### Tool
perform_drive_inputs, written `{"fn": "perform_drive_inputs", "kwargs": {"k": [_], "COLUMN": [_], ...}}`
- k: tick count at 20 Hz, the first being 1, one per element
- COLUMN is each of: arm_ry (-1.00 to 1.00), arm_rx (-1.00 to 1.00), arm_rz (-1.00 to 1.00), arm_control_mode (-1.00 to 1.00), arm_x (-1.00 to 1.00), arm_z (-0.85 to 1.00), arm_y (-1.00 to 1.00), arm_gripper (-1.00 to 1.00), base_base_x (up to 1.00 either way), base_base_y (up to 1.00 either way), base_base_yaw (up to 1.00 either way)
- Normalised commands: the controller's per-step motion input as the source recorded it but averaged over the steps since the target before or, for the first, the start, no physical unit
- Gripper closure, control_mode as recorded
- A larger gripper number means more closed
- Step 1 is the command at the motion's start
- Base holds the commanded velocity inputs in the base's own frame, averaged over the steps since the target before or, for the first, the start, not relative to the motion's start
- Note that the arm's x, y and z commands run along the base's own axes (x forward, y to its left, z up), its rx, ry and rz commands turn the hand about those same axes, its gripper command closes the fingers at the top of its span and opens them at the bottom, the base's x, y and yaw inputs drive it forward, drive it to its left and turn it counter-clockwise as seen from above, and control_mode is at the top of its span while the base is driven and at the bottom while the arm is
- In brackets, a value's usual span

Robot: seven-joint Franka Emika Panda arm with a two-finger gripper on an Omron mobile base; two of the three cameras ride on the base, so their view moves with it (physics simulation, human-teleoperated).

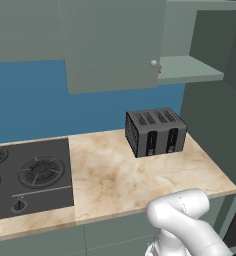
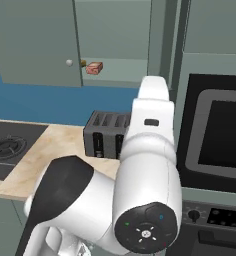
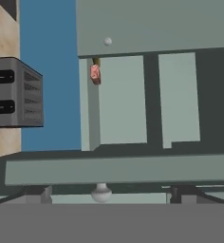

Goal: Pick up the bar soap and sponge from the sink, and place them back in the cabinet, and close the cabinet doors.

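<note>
While the small pinkish-red bar soap (image 2: pixel 94 68) already lies on the plain inner shelf of the large grey-green wall cabinet (image 1: pixel 190 67), with what may be the mustard-brown sponge (image 2: pixel 83 63) just behind it (only a sliver shows past the door edge, so we say this with caution), the tall flat grey-green cabinet doors (image 1: pixel 112 45) are not yet both shut. In the hand view one door with its small round pale knob (image 3: pixel 107 42) stands shut beside the shelf, and a second pale knob (image 3: pixel 101 192) sits right at the bottom of that view, very near the gripper.

We judge closing to be the step in hand. The risks: a push that lands off the panel would slide past its edge and leave the door ajar; a swing taken too fast could bounce it back open; and the soap, lying near the front of the shelf, could be struck or trapped by the closing door. The dark slotted metal toaster (image 1: pixel 155 131) on the marble counter (image 1: pixel 115 175) stands below, well apart from the doors.

Of the gripper itself we cannot tell how wide it stands, nor whether it touches the near knob, since its fingertips do not appear clearly
</note>
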Motion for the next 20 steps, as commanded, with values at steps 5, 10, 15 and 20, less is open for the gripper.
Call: {"fn": "perform_drive_inputs", "kwargs": {"k": [5,10,15,20], "arm_ry": [0.00,0.00,0.00,0.00], "arm_rx": [0.00,0.00,0.00,0.00], "arm_rz": [0.02,0.02,0.02,0.02], "arm_control_mode": [-1.00,-1.00,-1.00,-1.00], "arm_x": [0.11,0.13,0.14,0.16], "arm_z": [-0.04,-0.07,-0.08,-0.05], "arm_y": [-0.09,-0.09,-0.09,-0.10], "arm_gripper": [-1.00,-1.00,-1.00,-1.00], "base_base_x": [0.00,0.00,0.00,0.00], "base_base_y": [0.00,0.00,0.00,0.00], "base_base_yaw": [0.00,0.00,0.00,0.00]}}
